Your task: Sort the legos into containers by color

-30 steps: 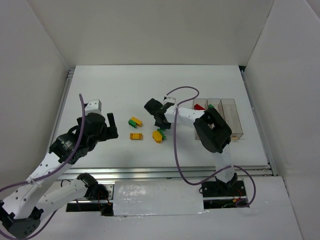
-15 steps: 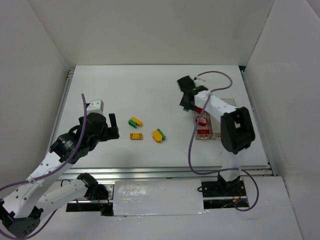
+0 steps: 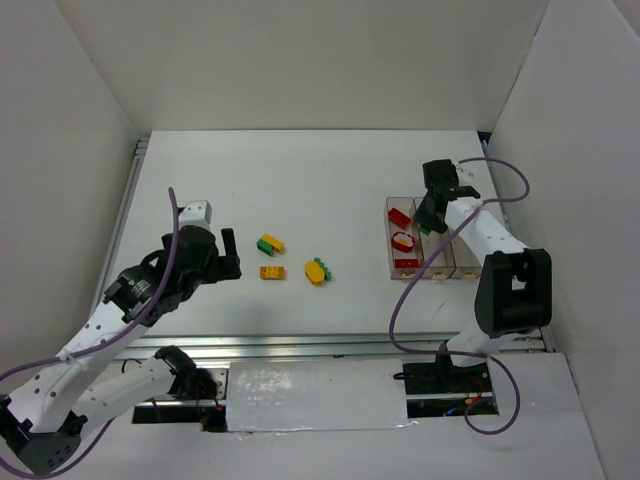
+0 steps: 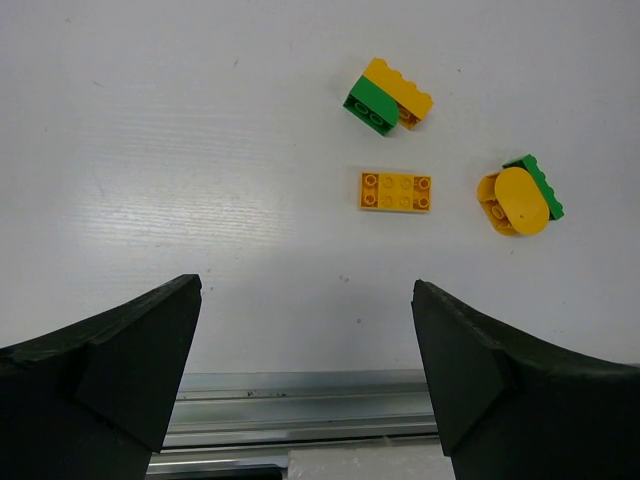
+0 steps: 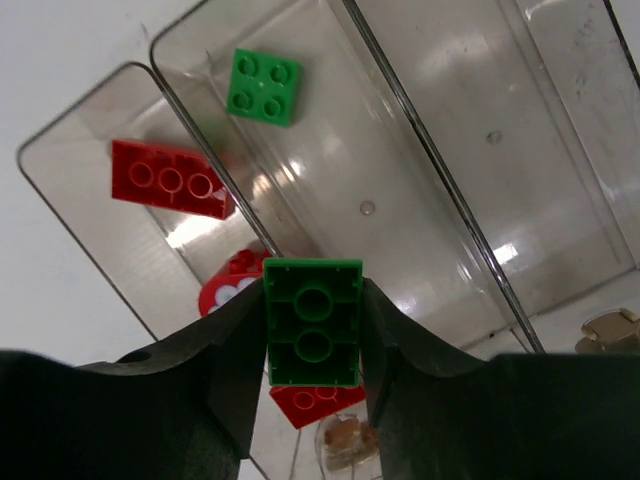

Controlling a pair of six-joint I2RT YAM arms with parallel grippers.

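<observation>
Overhead, the right gripper (image 3: 428, 220) is hanging above the containers (image 3: 441, 273) at the right of the table (image 3: 300, 170), while three red legos (image 3: 400, 216) are lying in the leftmost bin. The left gripper (image 3: 231, 254) is hovering with its jaws spread wide and holding nothing, just left of three loose legos: a green-and-yellow pair (image 3: 270, 243), a flat yellow brick (image 3: 272, 272) and a rounded yellow piece (image 3: 317, 271) with green beside it. From the left wrist, its fingers (image 4: 120, 370) are standing far apart above bare table, and those three legos are lying well ahead of them. From the right wrist, the gripper is clamping a green brick (image 5: 313, 335) between its fingers, which in this view is sitting over the edge where the leftmost and middle bins meet. A square green plate (image 5: 263, 88) is resting in the middle bin.
</observation>
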